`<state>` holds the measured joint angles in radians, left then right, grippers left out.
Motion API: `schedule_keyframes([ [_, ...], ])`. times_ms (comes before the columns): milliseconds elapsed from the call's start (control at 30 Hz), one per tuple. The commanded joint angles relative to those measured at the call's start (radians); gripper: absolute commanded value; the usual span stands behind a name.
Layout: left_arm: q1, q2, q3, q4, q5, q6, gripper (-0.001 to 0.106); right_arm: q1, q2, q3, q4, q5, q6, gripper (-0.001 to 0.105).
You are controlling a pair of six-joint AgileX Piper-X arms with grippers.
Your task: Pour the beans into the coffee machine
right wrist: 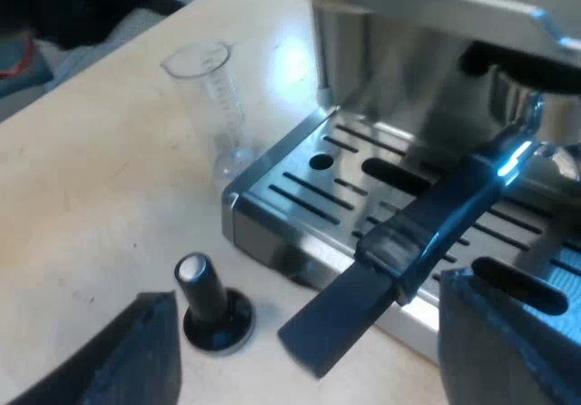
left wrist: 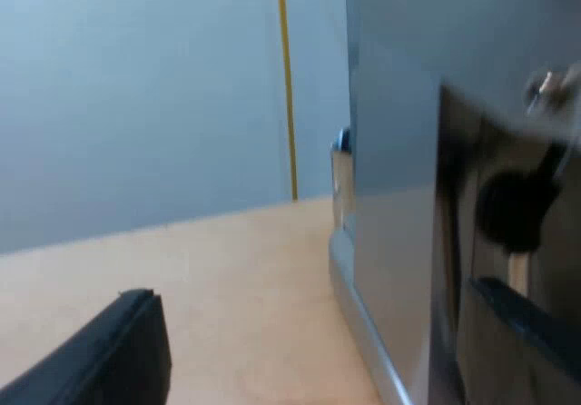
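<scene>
Tabletop (right wrist: 91,196) bears an empty measuring glass (right wrist: 216,105).

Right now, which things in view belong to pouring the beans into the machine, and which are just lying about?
For the job:
- glass, upright on the table beside the machine; it looks empty
- machine

Lying about:
- tamper, upright on the table by the machine's front
- holder, its handle sticking out over the machine's grate

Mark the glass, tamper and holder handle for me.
glass (right wrist: 218,107), right wrist view, on its clear wall.
tamper (right wrist: 208,294), right wrist view, on its black knob.
holder handle (right wrist: 436,216), right wrist view, midway along the dark grip.
</scene>
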<state>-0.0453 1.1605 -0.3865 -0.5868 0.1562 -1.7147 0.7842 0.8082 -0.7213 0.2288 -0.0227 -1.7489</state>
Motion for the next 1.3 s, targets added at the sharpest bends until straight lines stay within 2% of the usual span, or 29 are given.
schedule_keyframes([
  [33, -0.001, -0.081, -0.002, 0.058, -0.010, -0.009, 0.068, -0.002, -0.005, -0.022, -0.014, 0.023, 0.002, 0.062],
  [233, -0.001, -0.271, -0.002, 0.202, -0.012, -0.009, 0.068, -0.003, -0.005, -0.102, 0.000, 0.023, 0.002, 0.062],
  [300, -0.001, -0.327, -0.006, 0.234, -0.031, -0.009, 0.068, -0.016, -0.005, -0.130, 0.029, 0.023, 0.002, 0.062],
  [367, -0.001, -0.382, -0.026, 0.298, -0.073, -0.009, 0.068, -0.052, -0.005, -0.168, 0.088, 0.023, 0.002, 0.062],
  [533, -0.001, -0.450, -0.092, 0.431, -0.081, -0.005, 0.068, -0.171, -0.005, -0.237, 0.186, -0.021, 0.002, 0.062],
  [800, -0.001, -0.467, -0.247, 0.606, -0.081, -0.003, 0.068, -0.421, -0.005, -0.302, 0.272, -0.119, 0.002, 0.062],
  [867, -0.001, -0.467, -0.286, 0.659, -0.088, -0.001, 0.068, -0.513, -0.005, -0.305, 0.287, -0.178, 0.002, 0.062],
  [1067, -0.001, -0.467, -0.342, 0.772, -0.097, -0.001, 0.068, -0.713, -0.005, -0.305, 0.356, -0.271, -0.001, 0.062],
  [1200, 0.018, -0.467, -0.356, 0.830, -0.094, -0.011, 0.068, -0.789, -0.005, -0.305, 0.390, -0.257, -0.006, 0.062],
  [1300, 0.068, -0.471, -0.367, 0.886, -0.083, -0.017, 0.068, -0.813, -0.012, -0.305, 0.406, -0.226, -0.027, 0.062],
])
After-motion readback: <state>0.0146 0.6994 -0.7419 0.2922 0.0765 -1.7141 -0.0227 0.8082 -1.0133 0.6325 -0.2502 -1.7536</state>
